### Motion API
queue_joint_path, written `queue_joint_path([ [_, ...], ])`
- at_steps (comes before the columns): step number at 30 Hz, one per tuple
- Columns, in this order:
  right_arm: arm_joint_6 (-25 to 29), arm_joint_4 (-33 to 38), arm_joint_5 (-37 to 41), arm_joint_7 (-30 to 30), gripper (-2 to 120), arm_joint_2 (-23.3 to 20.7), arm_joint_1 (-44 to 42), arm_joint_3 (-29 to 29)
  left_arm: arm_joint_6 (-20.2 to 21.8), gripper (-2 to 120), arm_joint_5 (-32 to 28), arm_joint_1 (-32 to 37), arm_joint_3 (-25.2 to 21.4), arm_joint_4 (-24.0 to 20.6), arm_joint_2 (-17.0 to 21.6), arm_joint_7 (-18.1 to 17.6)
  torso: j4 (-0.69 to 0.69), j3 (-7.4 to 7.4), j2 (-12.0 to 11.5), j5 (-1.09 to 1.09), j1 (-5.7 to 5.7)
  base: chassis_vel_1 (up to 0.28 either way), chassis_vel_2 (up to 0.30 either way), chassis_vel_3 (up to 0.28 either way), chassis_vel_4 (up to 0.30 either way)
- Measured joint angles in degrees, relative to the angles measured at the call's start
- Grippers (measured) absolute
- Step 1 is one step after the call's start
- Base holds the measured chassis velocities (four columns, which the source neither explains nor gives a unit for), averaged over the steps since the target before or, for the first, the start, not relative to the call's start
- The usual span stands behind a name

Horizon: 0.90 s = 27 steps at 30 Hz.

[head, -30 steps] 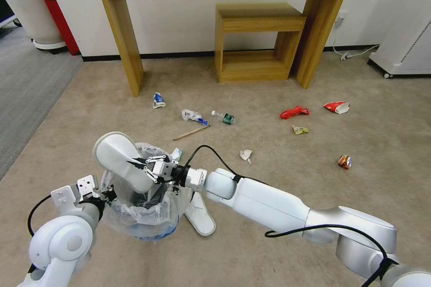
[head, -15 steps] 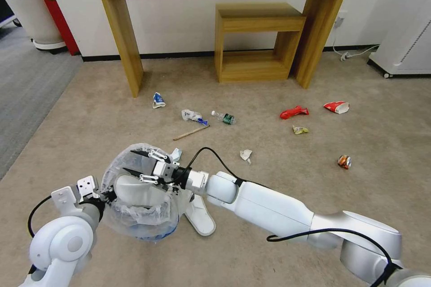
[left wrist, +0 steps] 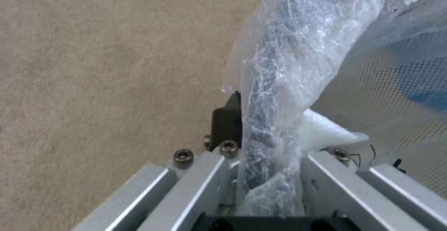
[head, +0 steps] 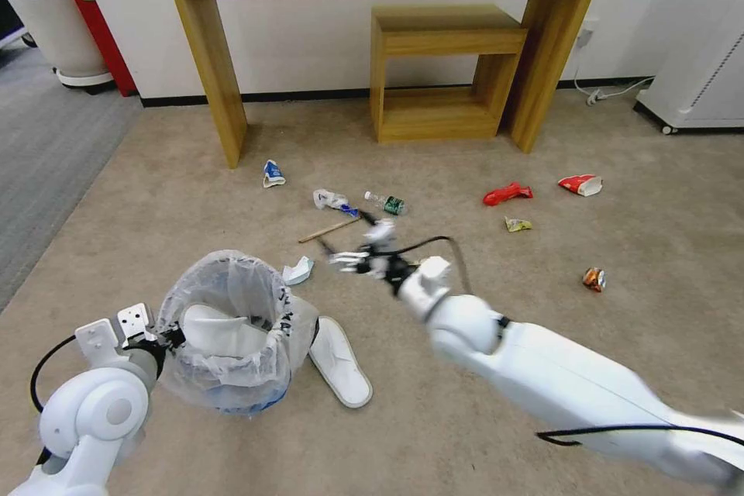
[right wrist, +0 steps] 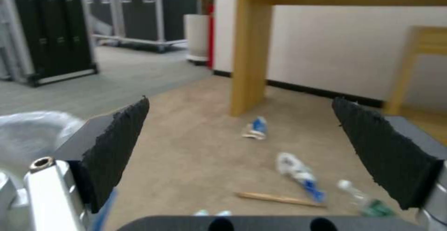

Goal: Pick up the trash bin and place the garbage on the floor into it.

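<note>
Head view: left gripper point(head: 159, 339) clenched on bagged rim of trash bin point(head: 225, 329) at near left, right gripper point(head: 341, 256) spread empty above floor point(head: 194, 201) near wooden stick point(head: 331, 229); thin rim pinch may slip, tipping the bin.

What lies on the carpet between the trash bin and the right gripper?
In the head view, a small crumpled white-and-blue scrap lies between the trash bin and the right gripper; otherwise bare carpet.

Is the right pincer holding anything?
No: in the right wrist view the right pincer stands open, with only the floor and litter between its pads.
</note>
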Motion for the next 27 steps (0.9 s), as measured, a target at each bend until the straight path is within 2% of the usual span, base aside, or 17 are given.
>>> queue_joint_path([
  [2, 0.1, 1.8, -0.4, -0.2, 100, -2.1, -3.3, 4.3, 0.0, 1, 0.1, -0.6, 0.2, 0.9, 0.0, 0.0, 0.0, 0.0, 0.0, -0.01, 0.0, 0.0, 0.0, 0.0, 0.0],
  [3, 0.1, 1.8, -0.4, -0.2, 100, -2.1, -3.3, 4.3, 0.0, 1, 0.1, -0.6, 0.2, 0.9, 0.0, 0.0, 0.0, 0.0, 0.0, -0.01, 0.0, 0.0, 0.0, 0.0, 0.0],
  [9, -1.0, 5.5, -0.2, 0.8, 100, -6.4, -10.7, 12.8, 0.0, 1, 0.4, -1.3, 0.5, 2.7, 0.0, 0.1, 0.01, 0.0, 0.0, -0.01, 0.0, 0.0, 0.0, 0.0, 0.0],
  [14, -3.0, 6.6, 0.3, 2.5, 100, -7.8, -14.3, 14.9, -0.1, 1, 0.4, -1.2, 0.0, 3.3, 0.3, 0.1, 0.0, 0.0, 0.0, -0.02, 0.0, 0.0, 0.0, 0.0, 0.0],
  [15, -5.0, 6.9, 1.1, 4.0, 100, -8.2, -16.2, 15.1, -0.1, 1, 0.6, -1.0, -0.4, 3.6, 0.4, 0.1, 0.0, 0.0, 0.0, -0.02, 0.0, 0.0, 0.0, 0.0, 0.0],
  [21, -9.8, 5.4, 2.7, 7.3, 100, -7.2, -17.1, 11.1, -0.2, 1, 0.8, -0.2, -1.2, 3.8, 0.4, 0.2, 0.0, 0.0, 0.0, -0.02, 0.0, 0.0, 0.0, 0.0, 0.0],
  [23, -13.0, 3.7, 4.6, 10.3, 100, -5.3, -15.2, 7.3, -0.3, 1, 0.9, 0.3, -1.7, 3.3, 0.2, 0.2, 0.01, 0.0, 0.0, -0.03, 0.0, 0.0, 0.0, 0.0, 0.0],
  [25, -14.0, 3.2, 5.2, 11.0, 100, -4.6, -14.6, 6.3, -0.3, 1, 0.9, 0.4, -1.7, 3.0, 0.1, 0.2, 0.01, 0.0, 0.0, -0.02, 0.0, 0.0, 0.0, 0.0, 0.0],
  [27, -17.7, 1.6, 7.6, 14.4, 100, -2.4, -12.7, 2.8, -0.3, 1, 0.9, 0.6, -1.7, 2.4, -0.1, 0.2, 0.02, 0.0, 0.0, -0.03, 0.0, 0.0, 0.0, 0.0, 0.0],
])
